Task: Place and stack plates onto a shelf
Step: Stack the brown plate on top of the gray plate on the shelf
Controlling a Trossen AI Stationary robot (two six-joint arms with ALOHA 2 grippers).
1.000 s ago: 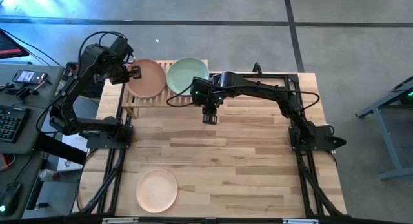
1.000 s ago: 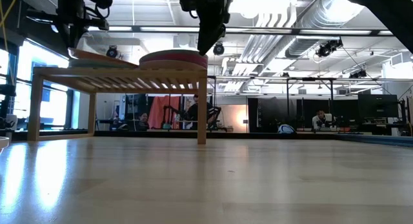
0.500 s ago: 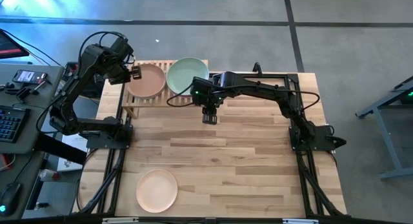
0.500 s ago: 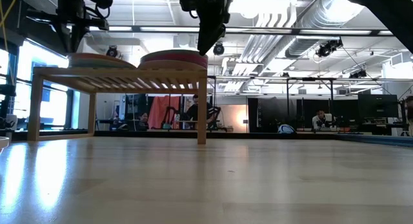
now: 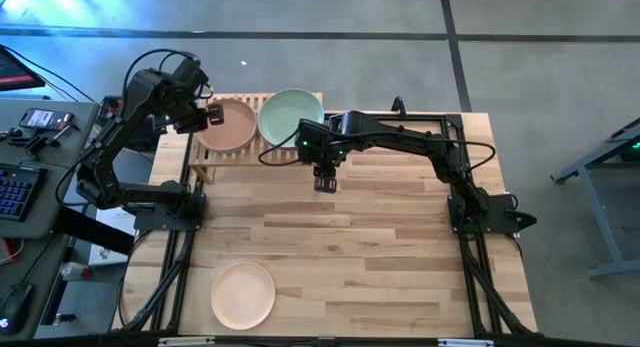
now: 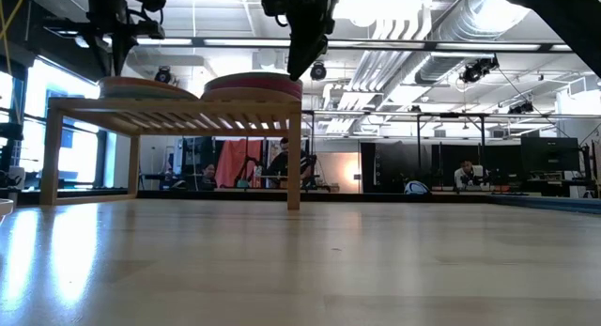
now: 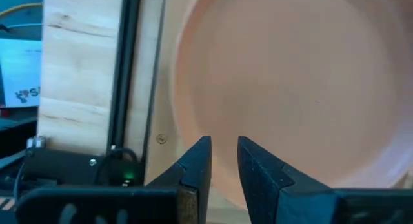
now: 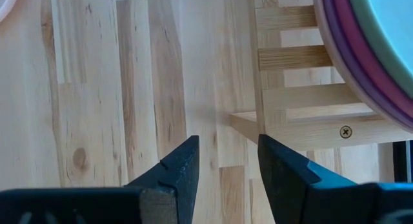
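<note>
A brown-peach plate (image 5: 230, 126) lies flat as the top of the left pile (image 6: 147, 86) on the light-wood shelf (image 5: 213, 159). To its right on the shelf is a second pile, topped by a mint green plate (image 5: 291, 116) with purple and magenta rims (image 8: 335, 53) below it. My left gripper (image 7: 224, 164) stands open, pointing down over the brown-peach plate's left rim (image 7: 193, 130). My right gripper (image 8: 227, 164) hangs open above the tabletop beside the shelf's right front corner (image 8: 284, 124). A cream plate (image 5: 243, 294) rests on the table near the front edge.
The butcher-block tabletop (image 5: 380, 247) stretches between the shelf and the cream plate. A desk with a keyboard and small devices (image 5: 30, 127) stands off the table's left side. People sit in the room behind (image 6: 280, 162).
My left gripper has opened and let go of the brown-peach plate's left rim. That plate, earlier tilted with its left edge raised, now lies flat on the left pile.
</note>
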